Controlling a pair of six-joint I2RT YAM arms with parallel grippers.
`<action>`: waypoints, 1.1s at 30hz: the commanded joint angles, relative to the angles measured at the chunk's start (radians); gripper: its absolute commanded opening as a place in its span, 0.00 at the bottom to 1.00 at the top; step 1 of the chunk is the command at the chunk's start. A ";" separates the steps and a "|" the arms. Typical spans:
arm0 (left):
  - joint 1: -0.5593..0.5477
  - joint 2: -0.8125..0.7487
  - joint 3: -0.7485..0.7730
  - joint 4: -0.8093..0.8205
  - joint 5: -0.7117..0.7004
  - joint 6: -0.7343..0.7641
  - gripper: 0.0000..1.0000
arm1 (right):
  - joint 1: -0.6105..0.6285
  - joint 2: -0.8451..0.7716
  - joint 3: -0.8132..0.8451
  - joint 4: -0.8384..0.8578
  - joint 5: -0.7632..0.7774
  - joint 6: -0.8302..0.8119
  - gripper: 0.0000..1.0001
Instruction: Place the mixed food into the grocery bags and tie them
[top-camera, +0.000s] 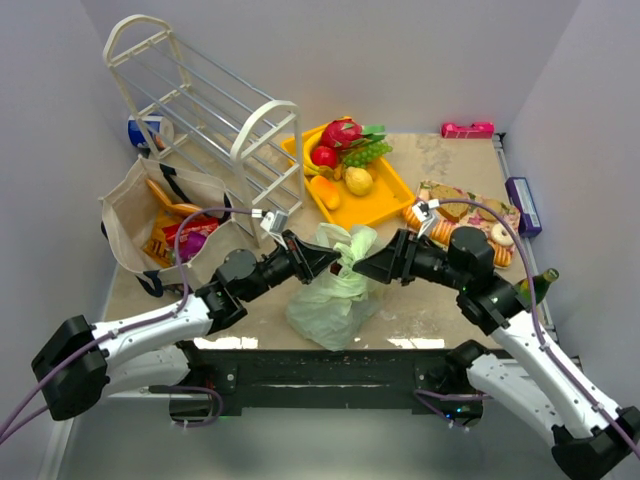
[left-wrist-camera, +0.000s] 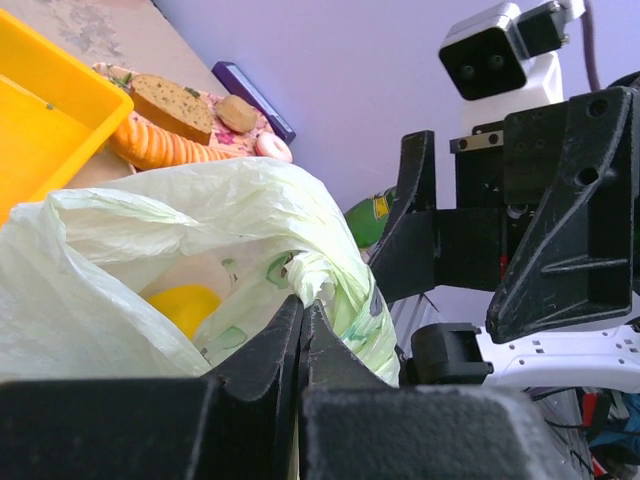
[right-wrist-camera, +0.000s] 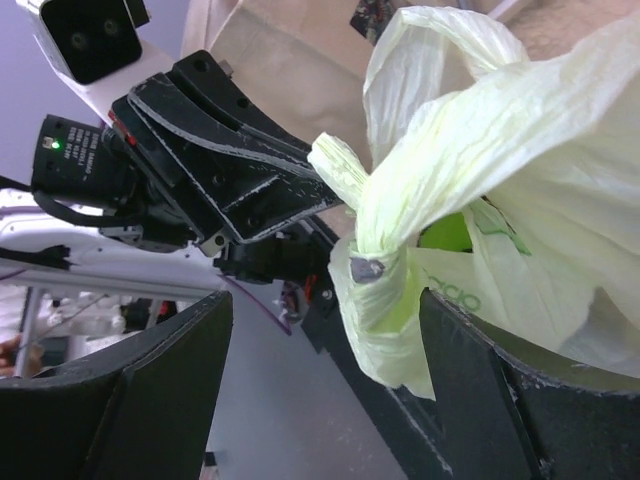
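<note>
The pale-green plastic bag (top-camera: 335, 298) stands at the table's front middle, its handles twisted into a knot (right-wrist-camera: 375, 262). My left gripper (top-camera: 333, 262) is shut on a handle strand of this bag (left-wrist-camera: 301, 305). My right gripper (top-camera: 360, 268) faces it, open, and the knot hangs between its fingers (right-wrist-camera: 325, 390), close to the right-hand one. A yellow piece (left-wrist-camera: 185, 305) and a green piece (right-wrist-camera: 445, 232) show through the plastic. The beige tote (top-camera: 125, 205) at the left holds orange chip bags (top-camera: 165, 245) and a red and purple packet (top-camera: 195, 238).
A yellow tray (top-camera: 385, 205) with toy fruits sits behind the bag. A white wire rack (top-camera: 200, 110) stands at back left. A board of bread and doughnuts (top-camera: 470, 222), a green bottle (top-camera: 538, 283), a purple box (top-camera: 523, 205) and a pink item (top-camera: 467, 129) are at the right.
</note>
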 joint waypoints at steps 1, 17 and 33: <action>0.004 0.006 0.037 0.027 -0.001 0.002 0.00 | -0.007 -0.076 0.052 -0.148 0.085 -0.098 0.77; 0.004 0.018 0.072 -0.019 -0.004 0.008 0.00 | -0.004 -0.248 -0.093 -0.196 0.105 -0.258 0.43; 0.003 0.060 0.112 -0.051 -0.009 0.013 0.00 | 0.069 -0.197 -0.136 -0.164 0.151 -0.307 0.44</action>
